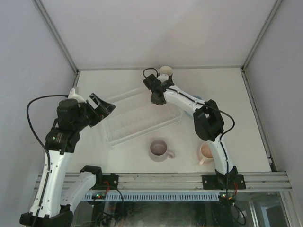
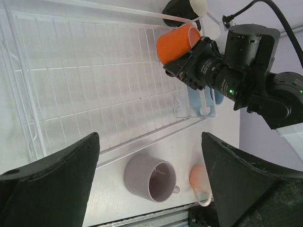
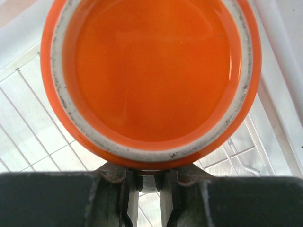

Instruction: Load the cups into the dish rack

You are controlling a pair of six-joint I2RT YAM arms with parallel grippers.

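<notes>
The dish rack is a clear ribbed tray in the middle of the table; it also shows in the left wrist view. My right gripper is shut on the orange cup, holding it on its side above the rack's far right corner; the cup fills the right wrist view, pinched at its lower edge by the gripper. The lilac cup and the peach cup stand in front of the rack. The light blue cup lies beside the rack, under the right arm. The black cup sits behind. My left gripper is open and empty over the rack's left end.
Grey walls close in the table on the left, right and back. The aluminium rail with both arm bases runs along the near edge. The right arm's elbow hangs over the table right of the rack.
</notes>
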